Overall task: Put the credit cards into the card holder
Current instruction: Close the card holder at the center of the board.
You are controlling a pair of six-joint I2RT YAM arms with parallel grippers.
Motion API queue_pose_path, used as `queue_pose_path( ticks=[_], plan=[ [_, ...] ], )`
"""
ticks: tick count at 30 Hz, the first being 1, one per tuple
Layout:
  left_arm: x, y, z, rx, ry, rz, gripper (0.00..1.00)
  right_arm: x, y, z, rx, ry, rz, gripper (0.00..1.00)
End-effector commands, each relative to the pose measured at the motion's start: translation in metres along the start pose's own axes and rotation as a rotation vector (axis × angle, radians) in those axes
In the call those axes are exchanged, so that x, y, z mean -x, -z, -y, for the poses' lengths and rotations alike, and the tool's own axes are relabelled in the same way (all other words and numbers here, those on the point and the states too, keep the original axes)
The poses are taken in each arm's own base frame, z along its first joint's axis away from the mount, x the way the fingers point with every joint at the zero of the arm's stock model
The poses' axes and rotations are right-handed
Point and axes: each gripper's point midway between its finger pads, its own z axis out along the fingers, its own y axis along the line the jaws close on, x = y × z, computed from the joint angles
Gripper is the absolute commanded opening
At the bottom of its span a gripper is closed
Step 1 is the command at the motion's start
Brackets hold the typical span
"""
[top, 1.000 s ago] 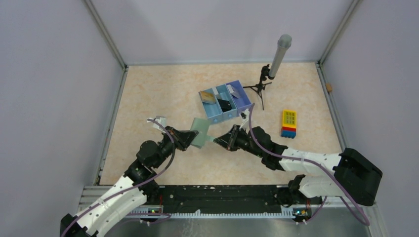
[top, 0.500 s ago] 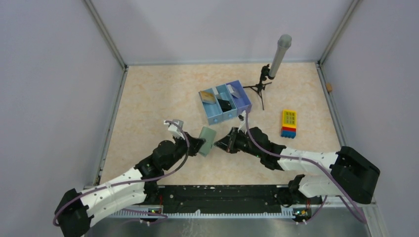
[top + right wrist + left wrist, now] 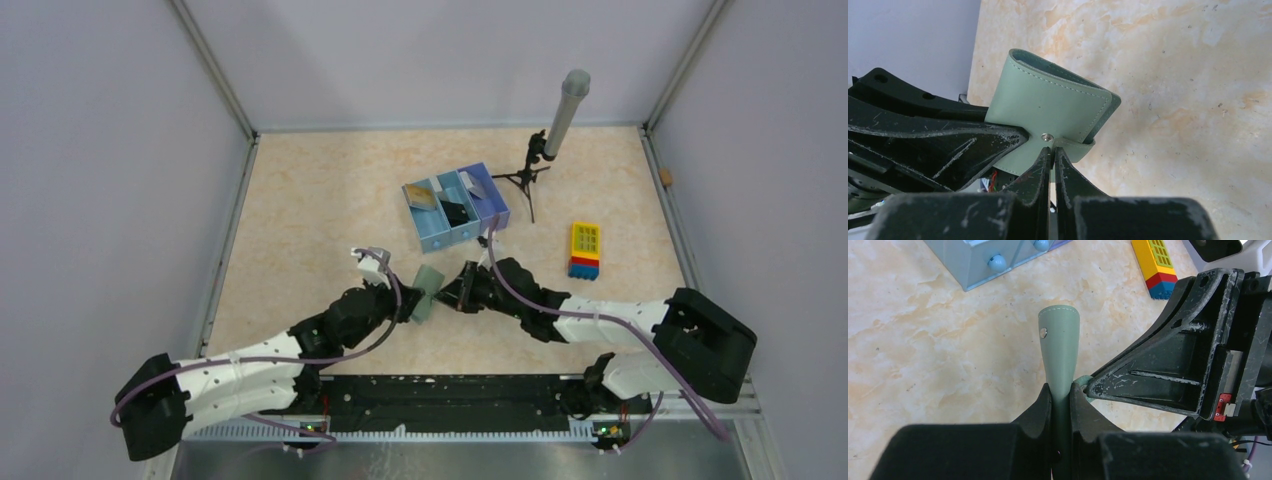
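1. Holder sits just in front of the tray, on the side nearer the arm bases. It is held between both pincers and seems lifted off the table.
2. The left pincer is clamped on the holder's folded body near one edge. The rest of the holder stands out past the fingertips.
3. The right pincer is pinched tight on the thin strap, right by the snap. It sits very close beside the left pincer.
4. The cards lie in the tray's compartments. No card shows in the holder.
5. Handling, as a judgement: the holder looks light, soft and leather-like.
   - It will likely bend and spring back to its fold, and the smooth skin may slip.
   - The stitched edges look like the firmest places to hold.
   - Gripping one panel's edge plus the strap would leave the pocket mouths free for cards.
6. Against a second ago:
   - The holder was then spread wider and sat close to the tray's near left corner. Now it is folded narrow, shows edge-on from above, and is still close to the tray.
   - Both arms have come down, and the left arm is stretched out lower.
   - Both grips are unchanged.
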Motion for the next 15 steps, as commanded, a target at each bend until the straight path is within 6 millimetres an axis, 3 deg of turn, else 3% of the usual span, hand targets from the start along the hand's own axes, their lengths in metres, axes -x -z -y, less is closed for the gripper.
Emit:
queue_pose_path(
  ticks=[1, 15],
  plan=[
    [0.0248, -0.0038, 0.0296, -0.077, 0.03, 0.075, 0.0, 0.0249, -0.0053, -0.0315, 0.077, -0.017, 0.066, 0.0],
    [0.0159, -0.0072, 0.0374, -0.098, 0.054, 0.058, 0.0, 0.0223, -0.0137, -0.0301, 0.069, -0.039, 0.051, 0.0]
  ],
)
